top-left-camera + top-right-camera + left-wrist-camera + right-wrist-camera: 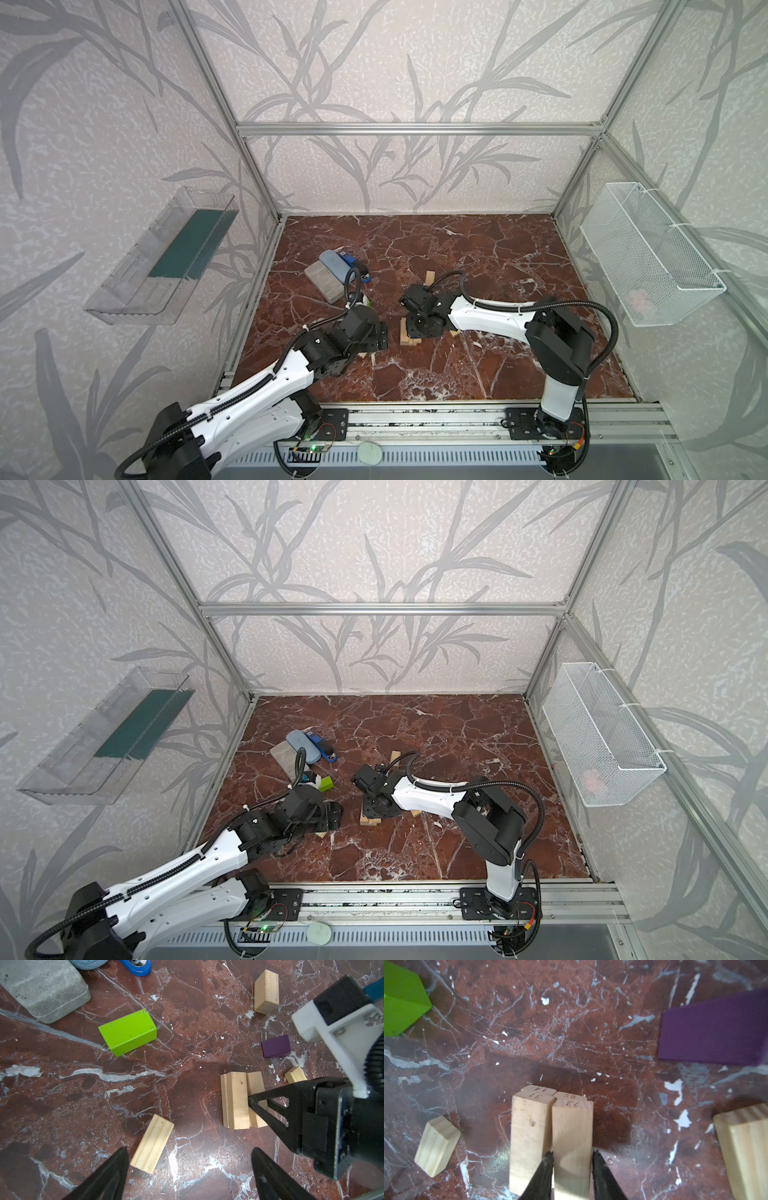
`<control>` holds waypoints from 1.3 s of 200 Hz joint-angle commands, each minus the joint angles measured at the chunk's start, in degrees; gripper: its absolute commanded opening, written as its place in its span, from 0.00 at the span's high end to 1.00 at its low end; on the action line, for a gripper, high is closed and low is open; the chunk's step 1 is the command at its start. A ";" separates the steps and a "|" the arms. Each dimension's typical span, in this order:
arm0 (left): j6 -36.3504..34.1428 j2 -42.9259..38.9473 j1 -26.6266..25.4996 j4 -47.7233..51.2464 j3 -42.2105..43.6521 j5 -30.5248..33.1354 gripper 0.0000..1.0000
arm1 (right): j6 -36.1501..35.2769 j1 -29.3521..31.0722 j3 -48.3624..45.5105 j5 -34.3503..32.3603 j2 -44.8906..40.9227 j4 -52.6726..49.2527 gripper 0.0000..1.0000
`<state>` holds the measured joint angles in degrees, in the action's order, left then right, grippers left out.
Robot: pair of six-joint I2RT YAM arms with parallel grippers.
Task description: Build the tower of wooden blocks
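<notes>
The tower (531, 1138) is a low stack of pale wood blocks, two on top of two, all lying the same way; it also shows as the tower (236, 1101) and in both top views (409, 337) (370, 820). My right gripper (572, 1152) is shut on the upper right brick (572, 1126), one finger in the seam between the top pair. My left gripper (189, 1150) hangs open over bare floor, next to a loose wood brick (152, 1144). The lime-green brick (127, 1031) and purple block (276, 1046) lie apart on the floor.
Two more wood bricks lie loose: one farther back (266, 991) and one (295, 1077) beside the right arm. A grey case (41, 987), a grey-blue case (334, 264) and a blue stapler-like item (137, 966) sit at back left. A wire basket (648, 253) hangs on the right wall.
</notes>
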<state>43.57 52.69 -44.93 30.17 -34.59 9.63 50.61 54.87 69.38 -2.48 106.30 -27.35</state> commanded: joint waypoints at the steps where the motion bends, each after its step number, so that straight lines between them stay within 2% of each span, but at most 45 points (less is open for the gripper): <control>1: 0.73 -0.57 0.37 0.06 0.28 0.36 0.10 | 0.39 0.40 0.59 0.43 -1.52 -0.15 0.66; 84: 0.82 -0.57 0.54 -0.33 0.42 -0.29 0.06 | 0.10 0.10 -2.80 0.27 -6.11 0.58 0.69; 138: 0.99 -0.36 0.54 -1.48 0.66 -1.62 0.06 | 0.28 -1.43 -7.12 4.97 -7.91 5.68 0.70; 260: 1.08 0.61 0.67 -2.47 0.66 -2.25 0.06 | 0.75 -3.57 -10.76 9.24 -7.23 11.35 0.72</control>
<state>43.75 53.04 -44.56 28.18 -34.33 7.18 51.13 51.51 59.27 5.65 100.01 -16.95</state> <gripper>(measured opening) 0.940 0.289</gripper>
